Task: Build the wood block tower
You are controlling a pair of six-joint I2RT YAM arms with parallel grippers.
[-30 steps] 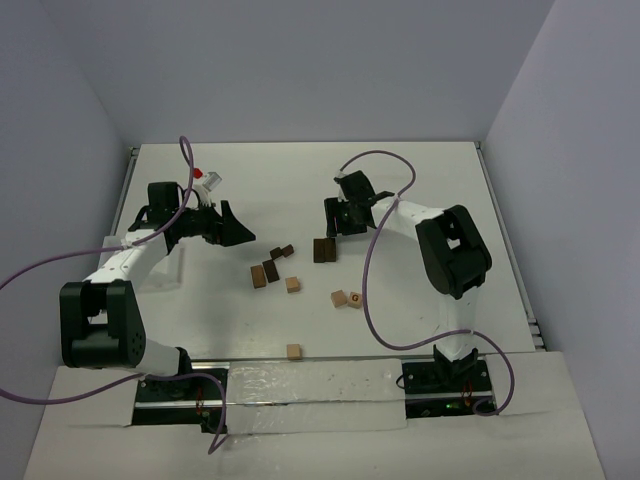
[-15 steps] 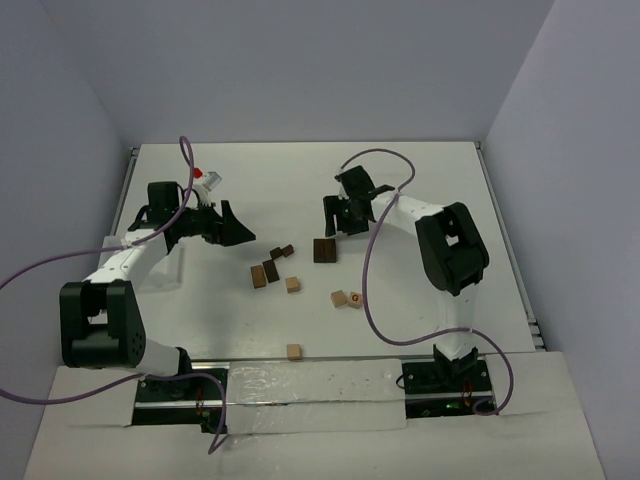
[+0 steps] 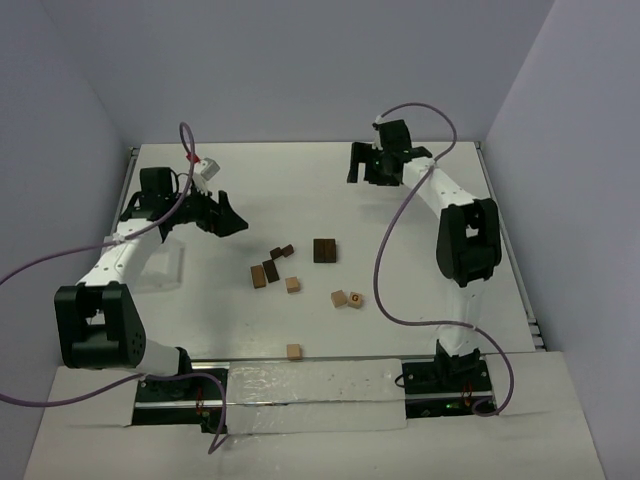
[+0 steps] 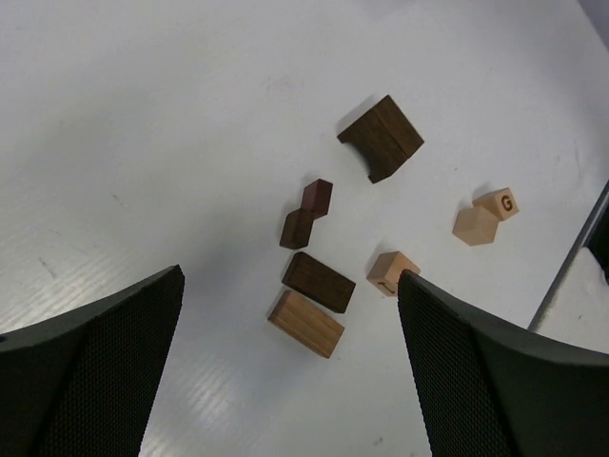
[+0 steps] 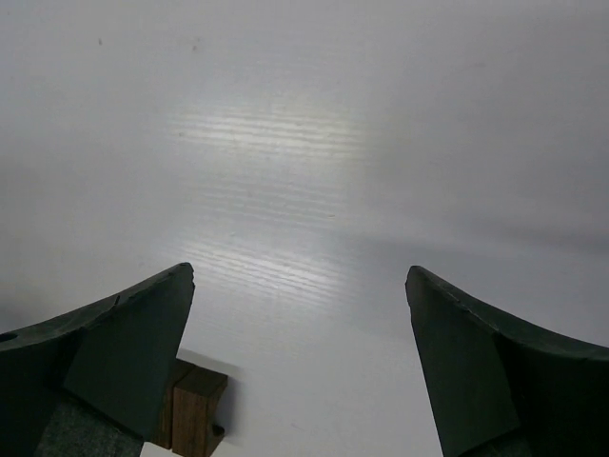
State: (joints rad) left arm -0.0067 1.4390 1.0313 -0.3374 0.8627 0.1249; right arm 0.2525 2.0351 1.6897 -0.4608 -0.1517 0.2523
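Pale lavender walls are boxing in a white table [image 3: 420,210], and the wooden blocks [image 3: 324,250] are lying loose across its middle, none stacked yet. The left gripper [image 3: 226,216] is hovering empty, jaws spread wide, with the scatter lying to its right and a little nearer the bases. The right gripper [image 3: 358,165], likewise spread and holding nothing, is sitting well apart at the far side, so the left arm looks nearer. The left wrist view is resolving what the overhead blurs: a dark long block [image 4: 319,282] and a tan long block [image 4: 305,324] side by side, long axes slanting across the finger gap, probably calling for a wrist turn. The right wrist view is showing bare table and a brown block [image 5: 195,409] peeking from behind one finger.
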